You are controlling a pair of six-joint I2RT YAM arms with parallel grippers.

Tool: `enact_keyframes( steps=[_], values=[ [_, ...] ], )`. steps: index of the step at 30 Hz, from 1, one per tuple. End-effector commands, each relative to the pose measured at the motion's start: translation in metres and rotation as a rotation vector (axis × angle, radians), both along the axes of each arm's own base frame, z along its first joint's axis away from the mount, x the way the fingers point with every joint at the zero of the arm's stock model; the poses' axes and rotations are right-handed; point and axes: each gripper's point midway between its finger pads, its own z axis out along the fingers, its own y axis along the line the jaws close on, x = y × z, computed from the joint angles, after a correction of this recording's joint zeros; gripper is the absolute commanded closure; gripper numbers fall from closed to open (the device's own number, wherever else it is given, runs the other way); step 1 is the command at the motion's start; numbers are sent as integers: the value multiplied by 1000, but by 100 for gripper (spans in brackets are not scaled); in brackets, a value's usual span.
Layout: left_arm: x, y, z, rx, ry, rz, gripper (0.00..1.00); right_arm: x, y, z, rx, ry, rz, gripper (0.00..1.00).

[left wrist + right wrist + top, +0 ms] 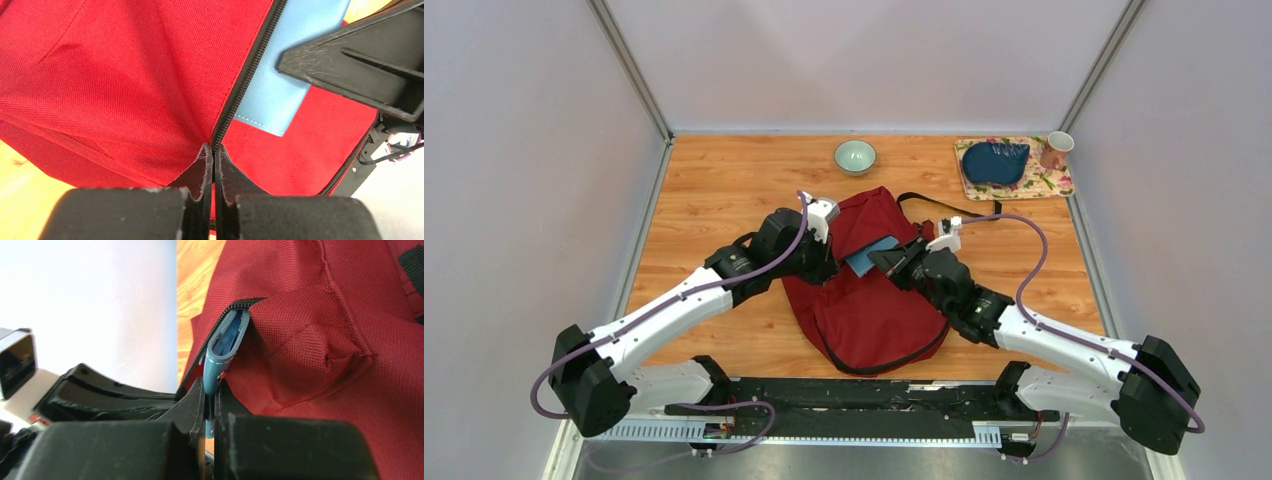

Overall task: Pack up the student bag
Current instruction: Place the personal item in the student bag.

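Student bag: dark red, lying flat at the centre of the wooden worktop, between the 2 arms. Its rounded end points to the near edge. A black strap trails off its far right side. Zipper opening is on the upper face.

Left jaws: narrow, almost touching. In the left wrist view the black zipper edge of the bag runs straight down into the gap between them, so they are pinching the bag at the opening's lip.

Right jaws: narrow, clamped on the edge of a thin blue notebook. In the right wrist view the notebook stands edge-on in the zipper slot. Red fabric is bunched to its right and the zipper teeth lie along its left.

Blue notebook, top view: lies partly under the red flap, with 1 corner still outside. In the left wrist view its lower stitched corner sits on the red fabric just right of the zipper.

The 2 sets of jaws are close together over the bag's upper half, left of the opening and right of it.

Other items on the worktop:
- 1 pale green bowl at the far edge, beyond the bag and apart from it.
- 1 floral mat in the far right corner.
- 1 dark blue pouch on the mat.
- 1 pink cup at the mat's far right corner.
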Motion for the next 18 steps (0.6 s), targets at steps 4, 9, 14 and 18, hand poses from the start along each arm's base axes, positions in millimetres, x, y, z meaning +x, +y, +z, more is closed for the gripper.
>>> enact_keyframes(
  steps=[4,9,14,18],
  values=[
    [0,6,30,-22,-74,7,100,11,-10,-7,-144,9,-140,100],
    [0,4,25,-17,-63,-4,100,6,16,1,-50,-25,-46,100],
    [-5,-6,29,-53,-27,-35,100,10,49,35,68,-42,22,100],
    [1,-4,39,-58,-57,-10,100,19,59,21,61,43,-29,100]
  ],
)
